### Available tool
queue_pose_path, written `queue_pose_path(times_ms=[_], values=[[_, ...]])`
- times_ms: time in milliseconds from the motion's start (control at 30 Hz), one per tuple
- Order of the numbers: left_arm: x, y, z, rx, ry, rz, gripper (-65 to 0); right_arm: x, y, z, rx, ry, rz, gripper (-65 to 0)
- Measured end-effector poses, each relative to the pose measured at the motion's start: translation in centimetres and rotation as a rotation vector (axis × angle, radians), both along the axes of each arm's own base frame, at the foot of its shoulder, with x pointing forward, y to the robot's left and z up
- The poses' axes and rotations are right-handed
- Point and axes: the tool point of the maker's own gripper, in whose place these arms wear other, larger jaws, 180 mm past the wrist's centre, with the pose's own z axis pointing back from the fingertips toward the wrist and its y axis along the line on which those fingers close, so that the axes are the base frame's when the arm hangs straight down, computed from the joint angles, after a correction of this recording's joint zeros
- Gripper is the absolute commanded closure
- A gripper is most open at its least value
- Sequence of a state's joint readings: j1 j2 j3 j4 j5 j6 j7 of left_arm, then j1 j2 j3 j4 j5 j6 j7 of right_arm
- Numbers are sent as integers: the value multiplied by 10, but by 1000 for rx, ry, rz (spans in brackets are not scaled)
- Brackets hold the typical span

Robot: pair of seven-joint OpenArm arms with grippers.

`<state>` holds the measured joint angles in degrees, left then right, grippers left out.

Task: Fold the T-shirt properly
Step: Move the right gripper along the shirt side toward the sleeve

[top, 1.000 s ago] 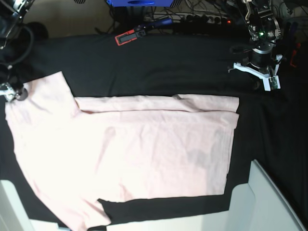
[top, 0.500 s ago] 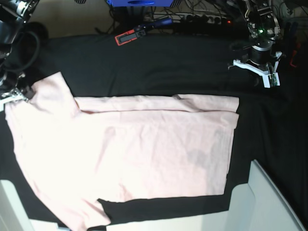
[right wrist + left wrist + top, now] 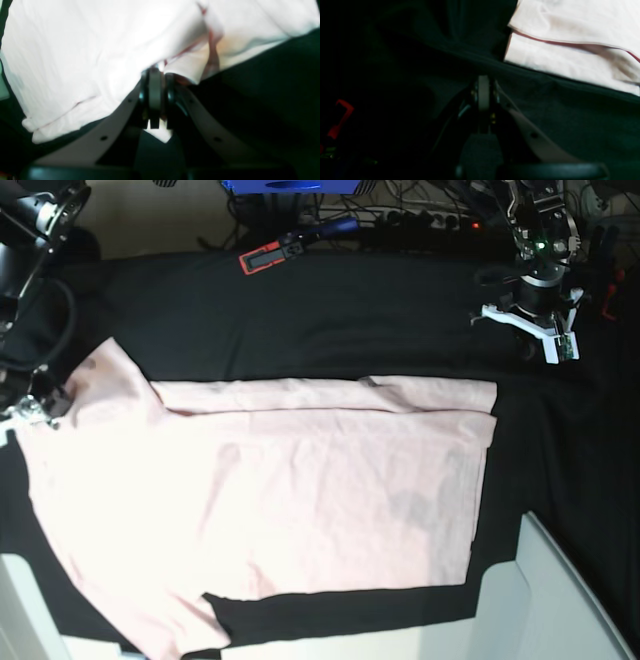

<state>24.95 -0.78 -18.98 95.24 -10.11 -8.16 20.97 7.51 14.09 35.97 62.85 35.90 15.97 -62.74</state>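
Note:
The pale pink T-shirt (image 3: 300, 490) lies spread on the black table cloth (image 3: 350, 320), plain side up, its top edge folded over in a band. My right gripper (image 3: 38, 405) is at the shirt's left sleeve. In the right wrist view that gripper (image 3: 155, 72) is shut on a pinch of the T-shirt (image 3: 75, 50), with bunched folds beside it. My left gripper (image 3: 545, 330) hovers at the far right, away from the shirt. In the left wrist view it (image 3: 483, 82) is shut on nothing above the dark cloth, and the T-shirt (image 3: 570, 37) shows in the upper right.
A red-and-black tool (image 3: 265, 257) lies at the back of the cloth under a blue box (image 3: 290, 185). Cables crowd the back edge. White panels stand at the front right (image 3: 560, 600) and front left (image 3: 20, 610). A red clip (image 3: 610, 295) sits by the left arm.
My right gripper has shut on the left sleeve and moved toward the front, pulling the sleeve's edge with it. The left arm has barely shifted.

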Motion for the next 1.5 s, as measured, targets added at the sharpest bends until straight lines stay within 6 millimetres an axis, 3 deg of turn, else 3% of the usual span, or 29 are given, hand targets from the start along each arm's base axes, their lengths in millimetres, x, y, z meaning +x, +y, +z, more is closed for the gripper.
queue_pose_path(times_ms=[200,367,467,633,867,1033,1267,1367,1433,1500], values=[[-2,1,0,1,3,2,0,31,6,18,16,-31,-17,-3],[-8,2,-3,3,19,3,0,51,36,23,30,-39,61,-3],[-9,2,-4,3,20,4,0,64,35,34,30,-71,58,-3],[-12,2,-5,3,27,4,0,69,43,21,38,-28,89,-3],[-12,2,-5,3,27,4,0,99,61,28,36,-69,127,-3],[-12,3,-5,4,28,6,0,108,73,18,30,-58,149,-3],[-12,3,-5,4,27,6,0,133,78,35,-6,-127,165,-3],[-12,3,-5,4,28,6,0,138,78,32,9,-117,151,-12],[-12,2,-5,3,27,6,0,138,78,30,16,-113,142,-49],[-12,3,-5,4,28,6,0,137,74,28,9,-109,139,-158]])
